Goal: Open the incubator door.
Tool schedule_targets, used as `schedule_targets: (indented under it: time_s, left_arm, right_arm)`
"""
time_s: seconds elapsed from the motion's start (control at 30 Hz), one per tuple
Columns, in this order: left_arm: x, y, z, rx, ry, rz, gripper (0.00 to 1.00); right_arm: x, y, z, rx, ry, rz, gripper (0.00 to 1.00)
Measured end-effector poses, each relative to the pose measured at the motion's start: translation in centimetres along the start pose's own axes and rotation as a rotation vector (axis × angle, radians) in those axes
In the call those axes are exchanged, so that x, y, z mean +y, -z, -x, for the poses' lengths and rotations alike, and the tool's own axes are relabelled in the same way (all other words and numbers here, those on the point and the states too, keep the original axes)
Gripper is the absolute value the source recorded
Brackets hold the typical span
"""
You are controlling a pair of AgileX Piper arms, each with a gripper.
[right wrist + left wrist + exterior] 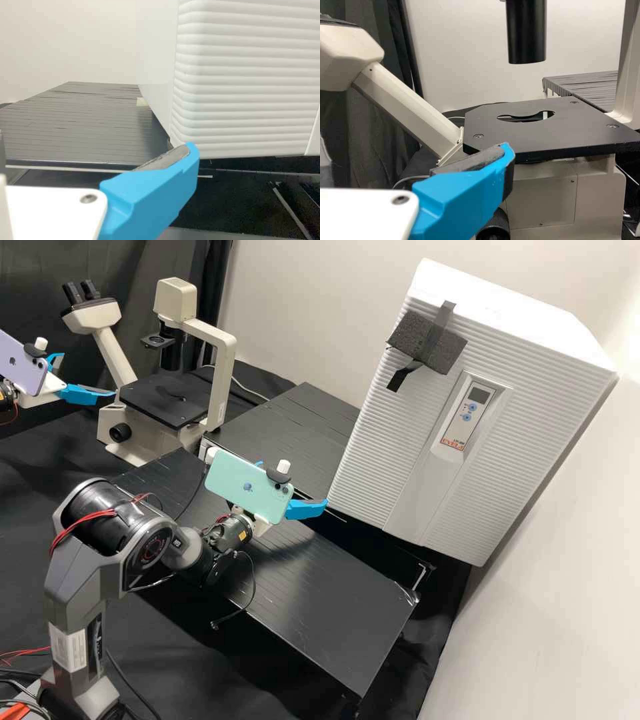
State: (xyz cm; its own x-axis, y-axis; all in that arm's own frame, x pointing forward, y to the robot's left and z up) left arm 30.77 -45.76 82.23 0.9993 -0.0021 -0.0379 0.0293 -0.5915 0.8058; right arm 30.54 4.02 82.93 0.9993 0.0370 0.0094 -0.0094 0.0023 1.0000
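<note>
The white incubator (427,440) has its ribbed door closed, with a grey foam pad (427,343) taped across its upper edge. My right gripper (293,484) stands open at the door's lower left corner, one blue finger's tip close to it. In the right wrist view, the right gripper (155,192) has that fingertip just below the ribbed corner of the incubator (245,80); whether they touch I cannot tell. At the high view's left edge, my left gripper (88,375) is open and empty beside the microscope. The left gripper (465,195) shows one finger before the microscope's stage.
A cream microscope (217,373) with a black stage (163,400) stands at the back left. Black ribbed panels (320,587) lie below the right arm, with a dark gap beside the incubator's base. A wall (553,640) runs along the right.
</note>
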Motion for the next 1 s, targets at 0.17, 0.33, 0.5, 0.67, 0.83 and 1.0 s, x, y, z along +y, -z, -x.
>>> schedule_targets:
  time_s: [0.17,0.33,0.5,0.67,0.83,1.0]
  left_arm:
    - [0.0,0.0,0.0,0.000,0.000,0.000,1.00]
    - [0.0,0.0,0.0,0.000,0.000,0.000,1.00]
    - [0.0,0.0,0.0,0.000,0.000,0.000,1.00]
    - [0.0,0.0,0.0,0.000,0.000,0.000,1.00]
    - [0.0,0.0,0.0,0.000,0.000,0.000,1.00]
    - [0.0,0.0,0.0,0.000,0.000,0.000,1.00]
  right_arm:
    - [0.0,0.0,0.0,0.000,0.000,0.000,1.00]
    - [0.0,0.0,0.0,0.001,-0.001,0.000,1.00]
    - [2.4,0.4,0.2,0.013,-0.071,-0.016,1.00]
    - [6.0,1.6,-0.2,0.060,-0.176,-0.052,1.00]
    - [9.2,3.0,-1.1,0.098,-0.259,-0.060,1.00]
    - [11.3,4.2,-2.3,0.079,-0.291,-0.080,1.00]
